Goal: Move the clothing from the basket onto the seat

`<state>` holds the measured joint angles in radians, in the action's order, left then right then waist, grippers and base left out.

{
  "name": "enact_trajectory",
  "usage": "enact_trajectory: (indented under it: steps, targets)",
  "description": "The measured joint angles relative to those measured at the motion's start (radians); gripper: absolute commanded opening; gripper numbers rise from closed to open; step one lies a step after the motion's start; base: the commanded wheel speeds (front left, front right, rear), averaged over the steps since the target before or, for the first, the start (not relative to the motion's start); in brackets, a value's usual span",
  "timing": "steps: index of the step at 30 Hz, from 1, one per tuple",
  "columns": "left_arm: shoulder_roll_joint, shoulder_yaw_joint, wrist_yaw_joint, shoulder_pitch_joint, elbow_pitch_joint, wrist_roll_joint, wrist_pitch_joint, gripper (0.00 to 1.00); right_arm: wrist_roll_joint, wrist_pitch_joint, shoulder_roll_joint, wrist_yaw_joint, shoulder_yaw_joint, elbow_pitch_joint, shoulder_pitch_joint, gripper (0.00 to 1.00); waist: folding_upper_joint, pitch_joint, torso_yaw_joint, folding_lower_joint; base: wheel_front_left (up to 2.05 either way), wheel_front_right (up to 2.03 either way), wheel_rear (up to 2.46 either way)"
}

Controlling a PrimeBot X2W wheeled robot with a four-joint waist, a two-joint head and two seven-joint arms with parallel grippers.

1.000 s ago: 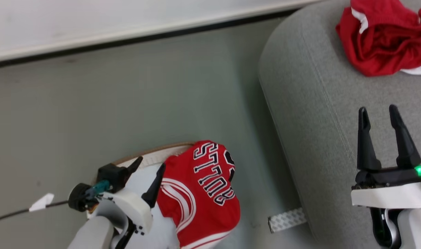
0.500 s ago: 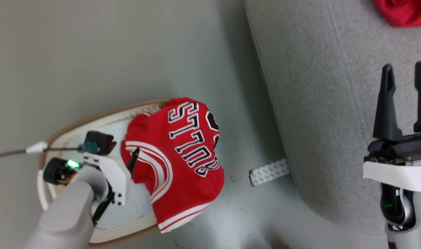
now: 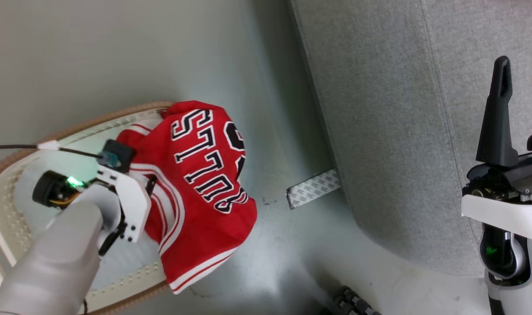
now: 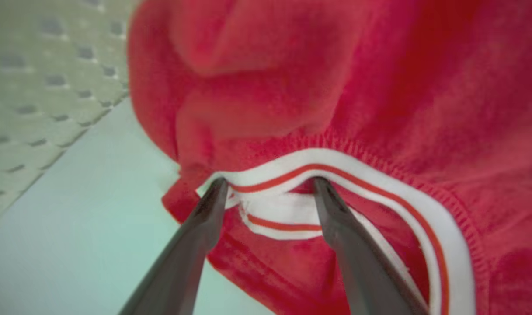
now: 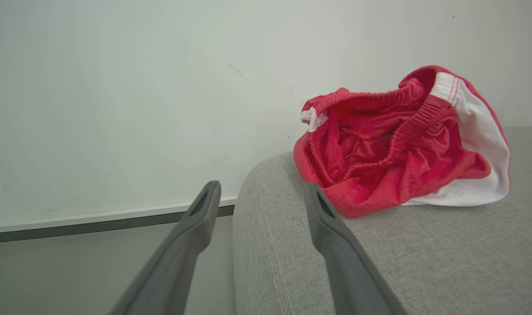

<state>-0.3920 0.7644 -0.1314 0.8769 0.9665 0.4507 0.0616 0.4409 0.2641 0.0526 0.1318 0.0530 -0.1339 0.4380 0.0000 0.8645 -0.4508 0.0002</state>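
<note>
- The red jersey (image 3: 200, 188), with black-and-white block letters and white stripes, is seen draped over the right end of the laundry basket (image 3: 12, 210). Part of it lies inside and its lower hem hangs over the brown rim towards the floor (image 3: 117, 52).
- The left gripper (image 4: 269, 183) is lowered into the basket with its jaws spread wide. Its two fingertips (image 4: 213, 197) are set against the white, red-lined trim band of the jersey, a fold of that band lying between them; nothing is clamped.
- The red shorts (image 5: 379, 144), with an elastic waistband and white trim, are found crumpled on the grey sofa seat (image 5: 423, 253), near its rounded edge.
- The right gripper (image 3: 522, 61) is held above the seat with its jaws wide apart and nothing between them, well apart from the shorts.
- A strip of patterned tape (image 3: 313, 189) is seen on the floor between basket and seat, touching the seat's base.
</note>
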Motion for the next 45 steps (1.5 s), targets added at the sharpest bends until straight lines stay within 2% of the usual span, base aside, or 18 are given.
enact_trajectory:
  steps: [5, 6, 7, 8, 18, 28, 33, 36, 45]
  targets:
    - [-0.017, 0.103, 0.000, 0.013, 0.020, 0.012, 0.041, 1.00, 0.010, 0.000, 0.000, 0.000, 0.013, 0.001, -0.001, 1.00, 0.0000, 0.013, -0.024, 0.0000, 0.00, 0.00, 0.00]
    - [-0.022, 0.113, 0.000, 0.018, 0.024, 0.019, 0.035, 0.85, 0.010, 0.000, 0.000, 0.000, 0.014, 0.002, -0.001, 1.00, 0.0000, 0.012, -0.026, 0.0000, 0.00, 0.00, 0.00]
    - [-0.023, 0.118, 0.000, 0.022, 0.026, 0.026, 0.028, 0.32, 0.010, 0.000, 0.000, 0.000, 0.015, 0.003, -0.001, 1.00, 0.0000, 0.010, -0.027, 0.0000, 0.00, 0.00, 0.00]
    - [-0.025, 0.126, 0.000, 0.024, 0.028, 0.036, 0.022, 0.00, 0.010, 0.000, 0.000, 0.000, 0.016, 0.004, -0.001, 1.00, 0.0000, 0.007, -0.028, -0.0001, 0.00, 0.00, 0.00]
    - [-0.005, 0.201, 0.000, 0.025, 0.036, 0.137, -0.077, 0.00, -0.019, 0.000, 0.000, 0.000, 0.008, 0.021, -0.002, 1.00, 0.0000, -0.051, -0.012, -0.0001, 0.00, 0.00, 0.00]
    - [0.106, 0.265, 0.000, -0.040, 0.013, 0.244, -0.266, 0.00, -0.109, 0.000, -0.002, 0.000, -0.020, 0.067, -0.022, 1.00, 0.0000, -0.241, 0.054, -0.0002, 0.00, 0.00, 0.00]
    - [0.156, 0.295, 0.000, -0.066, -0.040, 0.262, -0.315, 0.00, -0.143, 0.000, -0.003, 0.000, -0.043, 0.099, -0.068, 1.00, 0.0000, -0.361, 0.110, -0.0003, 0.00, 0.00, 0.00]
    - [0.171, 0.281, 0.000, -0.077, -0.099, 0.265, -0.323, 0.00, -0.162, 0.000, -0.003, 0.000, -0.046, 0.117, -0.089, 1.00, 0.0000, -0.433, 0.149, -0.0003, 0.00, 0.00, 0.00]
    - [0.164, 0.115, 0.011, -0.174, -0.395, 0.181, -0.325, 0.00, -0.186, -0.001, 0.007, 0.000, -0.055, 0.168, -0.169, 1.00, 0.0000, -0.643, 0.262, -0.0005, 0.00, 0.00, 0.00]
